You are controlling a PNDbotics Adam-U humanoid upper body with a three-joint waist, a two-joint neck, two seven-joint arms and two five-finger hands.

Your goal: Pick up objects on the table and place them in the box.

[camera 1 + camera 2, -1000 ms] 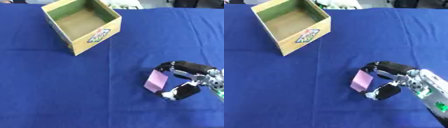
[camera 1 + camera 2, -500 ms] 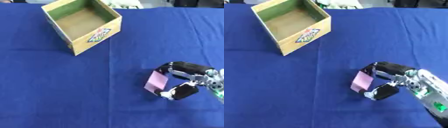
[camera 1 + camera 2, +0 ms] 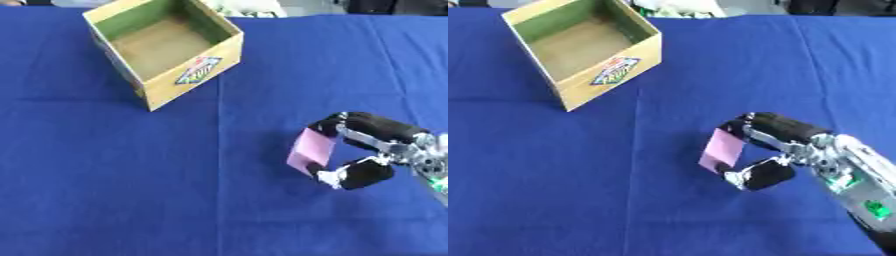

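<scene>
A box (image 3: 166, 47) of yellow-brown card is seen at the 11 o'clock part of the blue cloth (image 3: 131, 175), open at the top and turned with one corner toward the camera. Its inner walls are green and its floor is plain brown; nothing can be made out lying inside it. A coloured diamond label is shown on its near right wall. The block (image 3: 311, 151), a pink cube, is found at about 4 o'clock from the box and well apart from it, held at a tilt. It is pinched by the right hand (image 3: 776, 150), whose fingers (image 3: 372, 127) are curled over its upper edge while the thumb (image 3: 360, 173) is pressed at its lower corner. Whether the block's lower edge is touching the cloth cannot be told. In the right eye view more of the silver forearm is shown, running toward 5 o'clock with a small green light on it; in the left eye view that arm is cut by the frame's edge. The left hand is shown in neither view.
</scene>
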